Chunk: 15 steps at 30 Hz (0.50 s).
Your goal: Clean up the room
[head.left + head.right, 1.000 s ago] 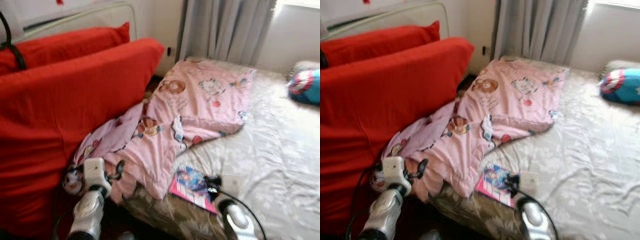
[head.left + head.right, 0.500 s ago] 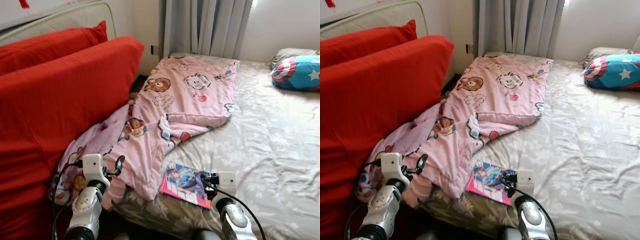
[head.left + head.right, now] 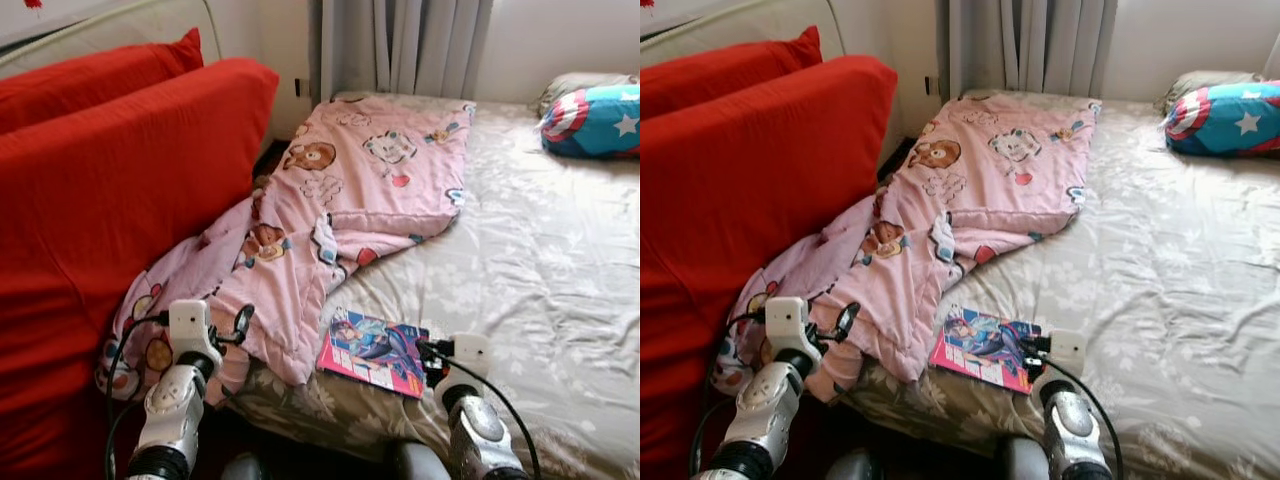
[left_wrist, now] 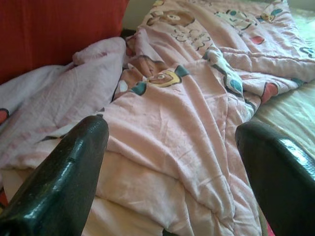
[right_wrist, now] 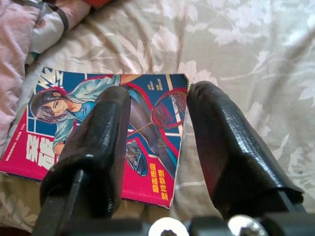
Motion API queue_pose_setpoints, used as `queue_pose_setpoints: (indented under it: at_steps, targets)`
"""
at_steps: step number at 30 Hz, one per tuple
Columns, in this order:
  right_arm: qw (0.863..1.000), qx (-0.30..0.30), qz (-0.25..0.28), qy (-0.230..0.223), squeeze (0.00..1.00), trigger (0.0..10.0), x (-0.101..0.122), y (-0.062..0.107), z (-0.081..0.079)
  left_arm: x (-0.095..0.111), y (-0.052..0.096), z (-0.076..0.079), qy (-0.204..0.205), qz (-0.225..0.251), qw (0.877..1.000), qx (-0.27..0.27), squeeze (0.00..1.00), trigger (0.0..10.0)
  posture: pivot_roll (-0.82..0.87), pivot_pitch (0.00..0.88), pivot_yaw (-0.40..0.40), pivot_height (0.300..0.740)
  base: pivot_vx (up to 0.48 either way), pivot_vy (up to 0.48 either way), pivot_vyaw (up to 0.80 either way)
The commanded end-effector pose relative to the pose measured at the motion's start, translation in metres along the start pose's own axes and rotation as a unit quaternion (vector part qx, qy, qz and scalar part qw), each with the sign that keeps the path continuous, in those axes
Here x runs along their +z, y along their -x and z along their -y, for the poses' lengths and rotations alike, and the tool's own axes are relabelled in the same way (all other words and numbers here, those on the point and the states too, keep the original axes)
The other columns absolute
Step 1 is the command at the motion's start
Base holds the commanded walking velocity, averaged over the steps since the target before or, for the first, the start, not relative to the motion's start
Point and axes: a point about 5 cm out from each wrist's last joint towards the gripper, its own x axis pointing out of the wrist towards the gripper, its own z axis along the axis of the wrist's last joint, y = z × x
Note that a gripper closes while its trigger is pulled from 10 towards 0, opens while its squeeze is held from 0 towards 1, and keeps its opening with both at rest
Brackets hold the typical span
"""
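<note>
My right gripper [image 5: 152, 142] parted, empty, poised at near corner of magazine [image 3: 372, 351] on bed [image 3: 560, 260] edge. Left gripper [image 4: 172, 157] wide, facing pink quilt [image 3: 340, 210] at 11 o'clock, half off bed. Nothing tidied yet. Star pillow [image 3: 592, 120] far, 2 o'clock.

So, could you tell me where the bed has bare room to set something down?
The widest free patch is the floral sheet between the pink cartoon blanket and the star-patterned pillow. The near-left edge is crowded: the comic book lies beside the blanket's hanging fold, with the right gripper at its corner.
</note>
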Motion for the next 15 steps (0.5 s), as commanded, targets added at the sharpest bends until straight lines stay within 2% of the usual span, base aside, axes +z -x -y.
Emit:
queue_pose_setpoints:
  at_steps: [1,4,7,13,15]
  targets:
    - [1.000,0.000,-0.015,-0.016,0.00,10.0,-0.004,0.000,-0.001,0.002,0.002,-0.005,-0.006,-0.001,1.000,0.002,0.00,10.0,-0.01,0.158,0.026,0.615,0.000,0.000,0.00]
    - [0.999,-0.001,-0.024,-0.033,0.00,10.0,-0.006,0.000,-0.001,0.006,0.006,-0.010,-0.013,0.007,1.000,0.007,0.00,10.0,0.03,0.215,0.025,0.615,0.000,0.000,0.00]
    - [0.999,0.008,-0.027,-0.029,0.00,10.0,-0.005,-0.002,-0.005,0.014,0.009,-0.014,-0.017,0.019,1.000,0.010,0.00,10.0,0.04,0.275,0.027,0.615,0.000,0.000,0.00]
    - [0.999,0.005,-0.019,-0.041,0.00,10.0,0.001,-0.005,-0.006,0.015,0.017,-0.017,-0.022,0.020,0.999,0.015,0.00,10.0,0.05,0.341,0.034,0.615,0.000,0.000,0.00]
    - [0.999,0.003,-0.020,-0.043,0.00,10.0,0.000,-0.004,-0.005,0.014,0.024,-0.017,-0.026,0.015,0.999,0.014,0.00,10.0,0.07,0.371,0.037,0.615,0.000,0.000,0.00]
